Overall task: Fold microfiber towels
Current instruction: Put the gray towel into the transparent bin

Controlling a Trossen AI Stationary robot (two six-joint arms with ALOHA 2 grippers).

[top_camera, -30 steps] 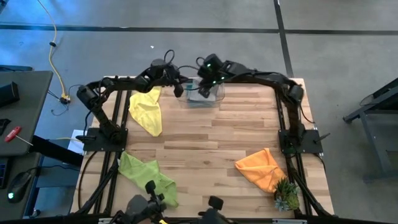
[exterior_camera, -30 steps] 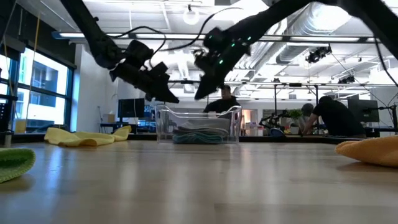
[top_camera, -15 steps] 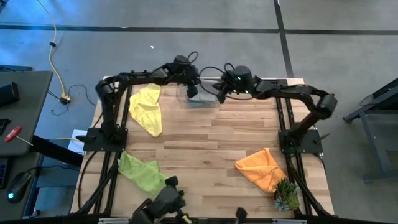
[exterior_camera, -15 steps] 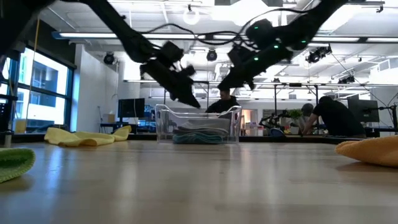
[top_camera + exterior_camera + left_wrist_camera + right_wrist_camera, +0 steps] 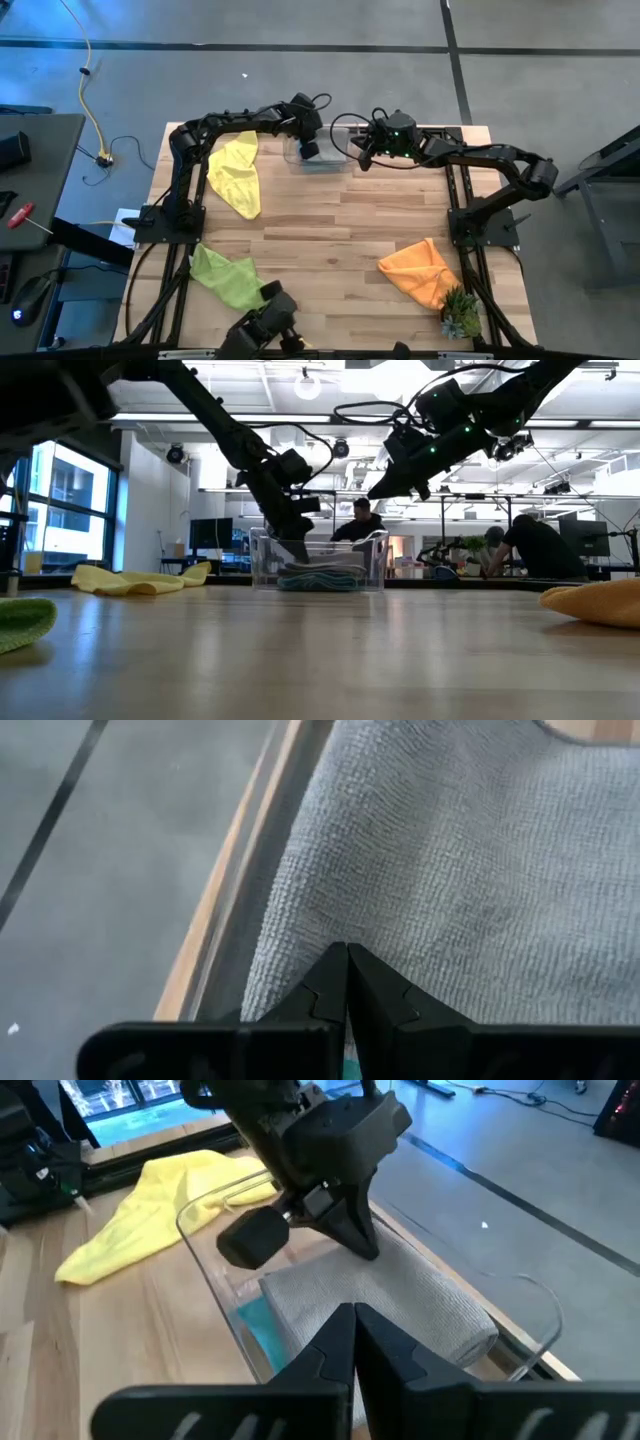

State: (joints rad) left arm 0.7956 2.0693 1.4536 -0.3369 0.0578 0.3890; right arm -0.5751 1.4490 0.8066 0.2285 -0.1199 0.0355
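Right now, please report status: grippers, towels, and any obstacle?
Left gripper shut, above grey towel in clear bin. Right gripper shut, beside bin. Yellow, green, orange towels unfolded. No obstacle seen.

left pincer (image 5: 309, 149) closed, right pincer (image 5: 362, 160) closed

teal towel (image 5: 258, 1325) mostly hidden beneath grey towel (image 5: 385, 1295)

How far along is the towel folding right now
Done: the grey towel lies folded over the teal towel in the clear bin. In hand: nothing; the left end effector and right end effector are shut, empty, at the bin. Left: the yellow towel, lime green towel and orange towel lie crumpled.
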